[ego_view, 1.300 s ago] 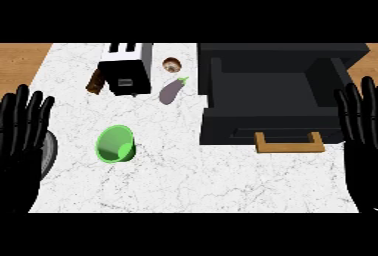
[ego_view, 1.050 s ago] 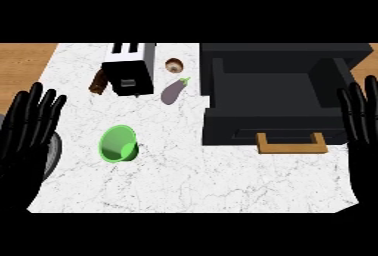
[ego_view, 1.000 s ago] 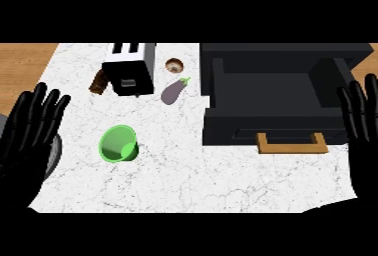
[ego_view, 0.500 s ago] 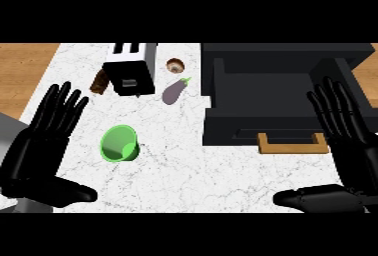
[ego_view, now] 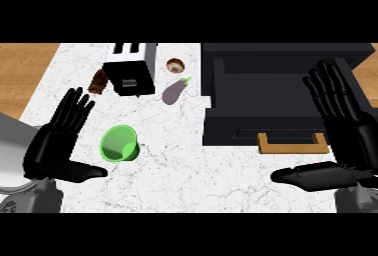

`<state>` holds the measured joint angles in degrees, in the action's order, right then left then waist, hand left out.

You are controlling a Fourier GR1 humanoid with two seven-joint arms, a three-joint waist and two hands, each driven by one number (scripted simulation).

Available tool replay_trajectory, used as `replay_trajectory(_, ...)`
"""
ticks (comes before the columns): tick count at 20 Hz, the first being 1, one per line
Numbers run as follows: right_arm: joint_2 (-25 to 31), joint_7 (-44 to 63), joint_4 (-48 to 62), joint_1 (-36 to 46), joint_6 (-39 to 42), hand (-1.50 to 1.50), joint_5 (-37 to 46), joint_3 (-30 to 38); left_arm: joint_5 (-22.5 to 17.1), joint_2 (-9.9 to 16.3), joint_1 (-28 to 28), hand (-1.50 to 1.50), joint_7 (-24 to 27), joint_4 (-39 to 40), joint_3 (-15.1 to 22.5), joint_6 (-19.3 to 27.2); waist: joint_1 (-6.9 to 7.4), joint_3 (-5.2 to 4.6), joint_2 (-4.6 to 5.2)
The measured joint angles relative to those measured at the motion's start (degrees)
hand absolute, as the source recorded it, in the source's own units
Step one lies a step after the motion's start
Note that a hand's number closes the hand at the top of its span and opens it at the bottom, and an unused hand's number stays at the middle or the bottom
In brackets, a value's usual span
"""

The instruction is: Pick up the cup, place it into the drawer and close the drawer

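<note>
The translucent green plastic cup (ego_view: 119, 144) lies on its side on the white marble counter (ego_view: 184, 175), its mouth turned toward me so its inside is plain to see, just right of the black left hand (ego_view: 57, 145), which hovers flat with fingers straight and thumb spread, touching nothing. Well right of the cup, past bare marble, the open black drawer (ego_view: 273, 90) with a wooden handle (ego_view: 293, 145) is partly covered by the equally spread, empty right hand (ego_view: 343, 135). Beyond the cup lie a purple eggplant (ego_view: 175, 91), a black-and-white toaster (ego_view: 131, 67) and a small brown object (ego_view: 98, 81) I cannot identify.

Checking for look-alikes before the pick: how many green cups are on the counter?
1. The green plastic cup lies on its side on the white marble counter, beside the open left hand.
</note>
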<state>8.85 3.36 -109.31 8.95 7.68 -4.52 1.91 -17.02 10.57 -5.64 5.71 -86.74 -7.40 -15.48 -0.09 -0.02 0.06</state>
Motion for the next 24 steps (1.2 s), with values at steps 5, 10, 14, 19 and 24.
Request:
replay_trajectory(5,0.4,-0.1,1.8,2.1,0.5,-1.5,0.0,1.1,4.6,-0.4,-1.4,-1.5,8.2,11.7,-0.5,-0.4,-0.1,-0.01,0.03)
replay_trajectory(10,1.4,1.9,2.4,5.1,0.8,-1.5,-1.2,2.9,7.4,1.5,-4.7,-1.5,15.6,25.0,-2.5,-2.0,-0.15,-0.02,0.05)
replay_trajectory(14,1.0,1.3,2.7,5.0,0.9,-1.5,-1.0,2.9,10.1,1.6,-6.6,-1.5,22.4,34.4,-2.9,-2.1,-0.19,-0.01,0.04)
replay_trajectory(19,1.0,1.3,2.8,5.2,1.1,-1.5,-0.8,3.2,13.4,2.8,-11.8,-1.5,31.8,49.3,-3.9,-2.1,-0.38,-0.04,0.09)
replay_trajectory(24,1.3,2.7,1.9,5.9,1.3,-1.5,-1.5,3.7,15.8,4.0,-15.5,-1.5,40.5,61.8,-4.8,-2.3,-0.61,-0.06,0.18)
